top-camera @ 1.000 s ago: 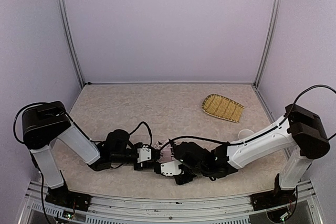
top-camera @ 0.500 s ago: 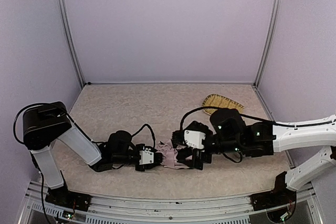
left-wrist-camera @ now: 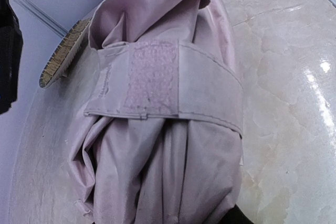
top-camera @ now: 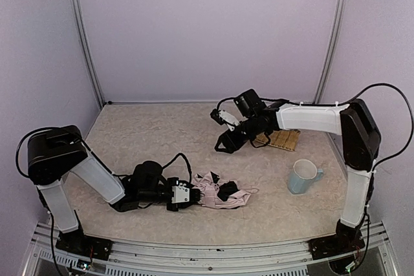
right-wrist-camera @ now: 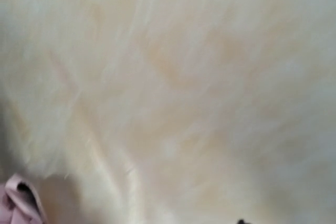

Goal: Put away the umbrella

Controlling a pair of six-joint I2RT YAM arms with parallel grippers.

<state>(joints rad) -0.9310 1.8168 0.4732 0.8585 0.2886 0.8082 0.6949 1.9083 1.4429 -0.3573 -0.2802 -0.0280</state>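
Across the bench, one big shift within half a second: right arm gone from the near middle, now stretched over the far right, just beside the woven bamboo tray. Means that side's hold on the bundle is released, so gathering looks paused or finished, with stowing not yet done. Lying at the near middle, the umbrella, pink fabric crumpled, black lining showing, well apart from the tray. Uncovered by the retreat, a pale blue mug at right. Left claw unmoved, clamped on the umbrella's left end; close in its wrist view, a Velcro strap lying across the bundle, fastened or not unclear. Right claw apparently about half open, empty, touching nothing; own wrist view too blurred to confirm
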